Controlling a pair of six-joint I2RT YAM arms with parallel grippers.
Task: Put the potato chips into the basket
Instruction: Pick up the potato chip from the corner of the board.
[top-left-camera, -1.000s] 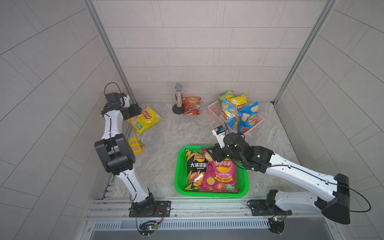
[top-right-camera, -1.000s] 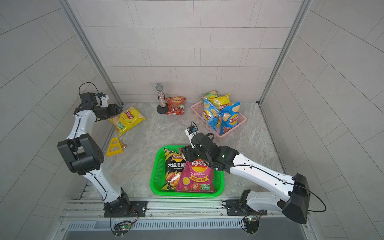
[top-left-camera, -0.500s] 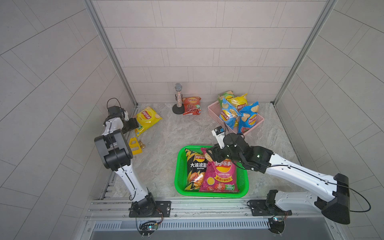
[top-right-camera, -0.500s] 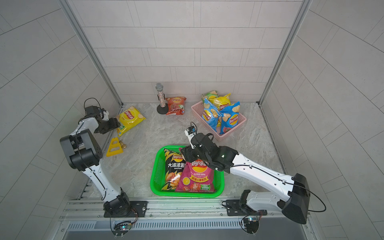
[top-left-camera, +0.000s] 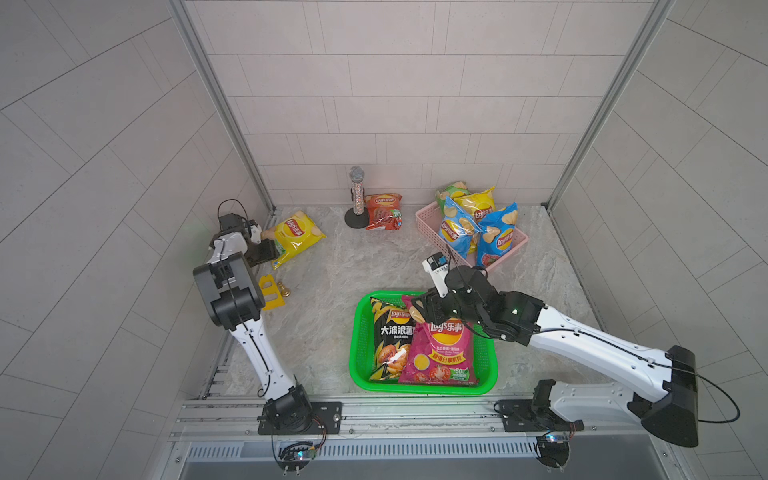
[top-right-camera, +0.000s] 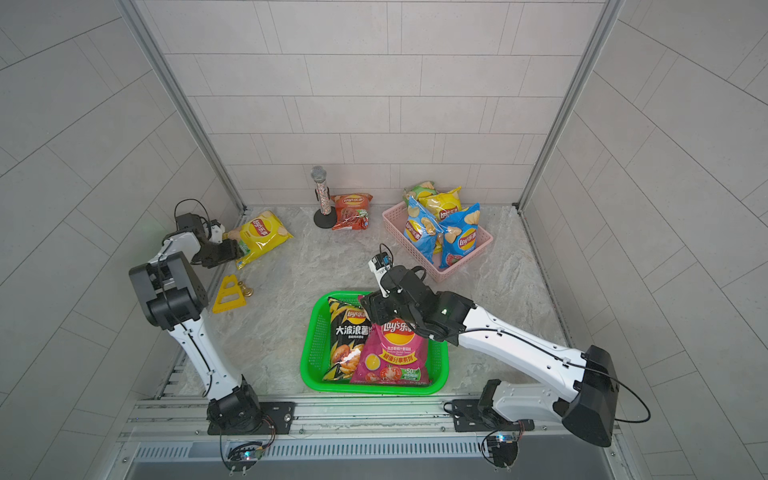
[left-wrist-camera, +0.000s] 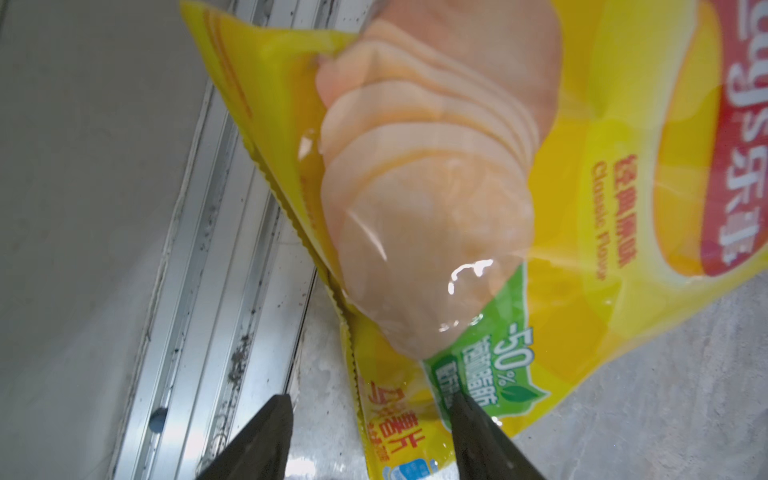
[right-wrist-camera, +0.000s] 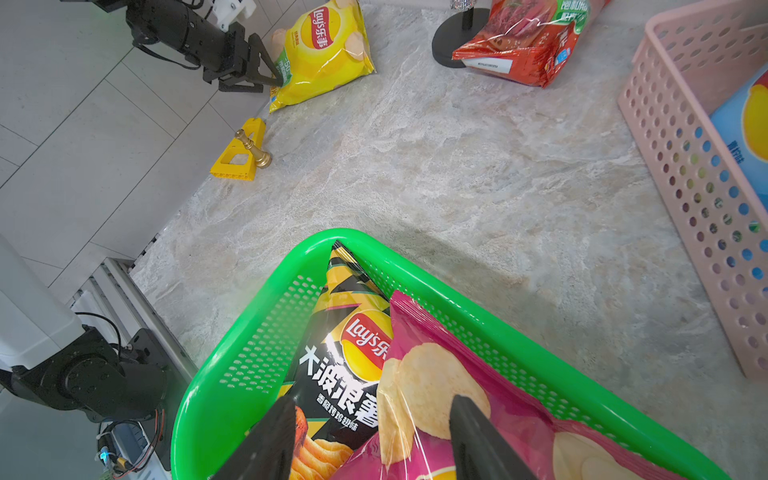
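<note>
A yellow bag of potato chips (top-left-camera: 296, 236) lies at the table's far left, by the wall rail. My left gripper (top-left-camera: 272, 250) is down at its near corner, open. In the left wrist view one fingertip (left-wrist-camera: 467, 419) rests on the bag's green label and the bag's sealed edge (left-wrist-camera: 374, 415) lies between the fingers. The green basket (top-left-camera: 356, 332) at the front holds a black bag (top-left-camera: 388, 336) and a magenta bag (top-left-camera: 440, 349). My right gripper (top-left-camera: 422, 305) hovers open over their tops, holding nothing. A red bag (top-left-camera: 384, 212) lies at the back.
A pink basket (top-left-camera: 430, 232) at the back right holds blue, yellow and green bags. A glittery microphone (top-left-camera: 356, 195) stands beside the red bag. A yellow triangular piece (top-left-camera: 270, 293) and a small gold chess piece (top-left-camera: 284, 289) lie near the left arm.
My left gripper has dropped from beside the wall down to the yellow bag's near corner, and its jaws have narrowed slightly. The right arm and the bags have stayed put.
</note>
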